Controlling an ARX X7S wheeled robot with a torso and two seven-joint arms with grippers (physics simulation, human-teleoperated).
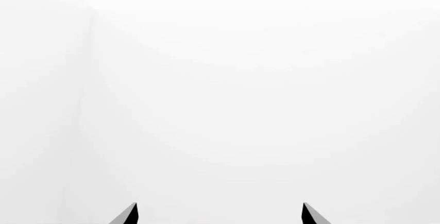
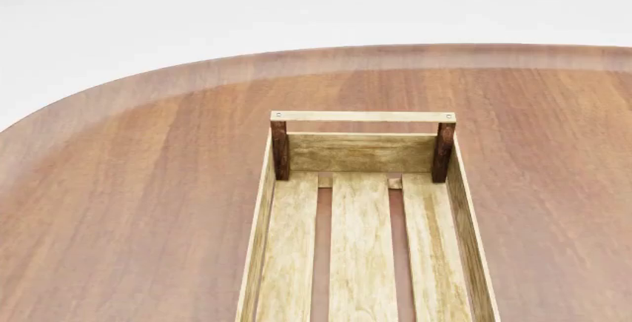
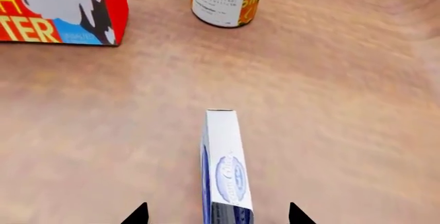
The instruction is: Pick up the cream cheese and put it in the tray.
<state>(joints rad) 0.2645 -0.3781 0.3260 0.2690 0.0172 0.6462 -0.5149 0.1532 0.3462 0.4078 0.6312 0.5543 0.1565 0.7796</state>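
Your right gripper (image 3: 214, 214) had its jaws spread wide, one tip on each side of the cream cheese (image 3: 224, 168), not touching it. The box stood on its narrow edge on the wooden table (image 3: 343, 105), outside the tray (image 2: 362, 152). Butter box (image 3: 62, 9) and can (image 3: 223, 0) sat beyond it, well apart. Your left gripper (image 1: 220, 214) was also spread wide, holding nothing, facing blank white. Head view showed the tray's far end only, no arms.

White-blue cream cheese (image 3: 225, 170) stands on edge; slatted wooden tray (image 2: 362, 152) upright.
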